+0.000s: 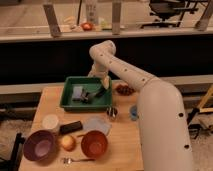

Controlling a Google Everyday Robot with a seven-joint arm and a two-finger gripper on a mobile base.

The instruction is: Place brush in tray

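The dark green tray (67, 102) sits at the back of the wooden table. Inside it lies the slim dark brush (96, 93), angled towards the tray's right side, beside a grey-blue piece (78, 93). My gripper (104, 83) hangs from the white arm over the tray's right rear corner, just above the brush's upper end. I cannot tell whether it touches the brush.
In front of the tray are a black block (71, 127), a grey-blue sponge (98, 124), a white cup (50, 121), a purple bowl (39, 145), an orange bowl (94, 143), a yellowish fruit (67, 143) and a fork (77, 160). A small metal cup (112, 112) and reddish fruit (125, 90) lie to the right.
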